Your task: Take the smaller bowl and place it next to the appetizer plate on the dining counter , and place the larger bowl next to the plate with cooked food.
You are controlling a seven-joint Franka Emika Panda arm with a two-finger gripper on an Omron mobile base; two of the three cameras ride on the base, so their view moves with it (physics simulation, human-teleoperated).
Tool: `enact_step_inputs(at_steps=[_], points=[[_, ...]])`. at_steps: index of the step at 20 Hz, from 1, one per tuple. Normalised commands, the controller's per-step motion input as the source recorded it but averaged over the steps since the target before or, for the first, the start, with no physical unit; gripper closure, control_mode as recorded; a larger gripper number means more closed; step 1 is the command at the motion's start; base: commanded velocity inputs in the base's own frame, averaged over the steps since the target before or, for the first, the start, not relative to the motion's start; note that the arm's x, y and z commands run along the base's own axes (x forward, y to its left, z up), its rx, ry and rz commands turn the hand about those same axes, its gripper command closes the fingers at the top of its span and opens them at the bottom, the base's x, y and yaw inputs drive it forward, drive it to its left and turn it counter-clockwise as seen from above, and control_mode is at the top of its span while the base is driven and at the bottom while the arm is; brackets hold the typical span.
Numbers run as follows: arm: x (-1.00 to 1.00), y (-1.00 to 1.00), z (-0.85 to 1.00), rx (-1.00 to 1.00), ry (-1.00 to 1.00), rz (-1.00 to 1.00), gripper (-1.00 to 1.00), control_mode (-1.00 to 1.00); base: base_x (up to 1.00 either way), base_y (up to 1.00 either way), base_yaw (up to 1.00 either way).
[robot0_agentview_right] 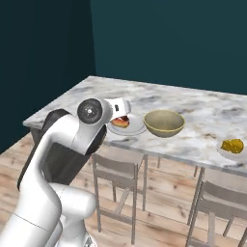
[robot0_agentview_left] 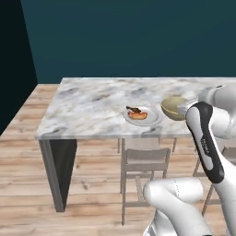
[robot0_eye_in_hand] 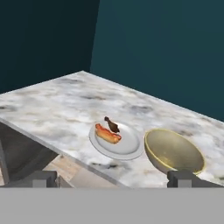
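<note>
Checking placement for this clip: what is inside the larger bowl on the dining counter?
The larger bowl looks empty; its bare tan inside shows. Its near wall hides part of the bottom.

The light is even and soft, without glare. The dining counter (robot0_agentview_left: 92,103) is bright, while the wall behind it stays dark teal. A faint shadow lies under the larger bowl (robot0_eye_in_hand: 174,151) toward 6 o'clock. All pictures are slightly blurred and coarse.
</note>
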Motion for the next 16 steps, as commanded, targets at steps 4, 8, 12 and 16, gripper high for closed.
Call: enact_step_inputs(at_steps=[4,8,12,16], points=[[0.0,0.0,0.0,0.0,0.0,0.0,-1.0,1.0,-0.2,0.95,0.0],[0.0,0.0,0.0,0.0,0.0,0.0,-1.0,1.0,0.13,1.0,0.0],[0.0,0.0,0.0,0.0,0.0,0.0,-1.0,1.0,0.27,1.0,-0.01],[0.0,0.0,0.0,0.0,0.0,0.0,-1.0,1.0,0.35,1.0,-0.01]])
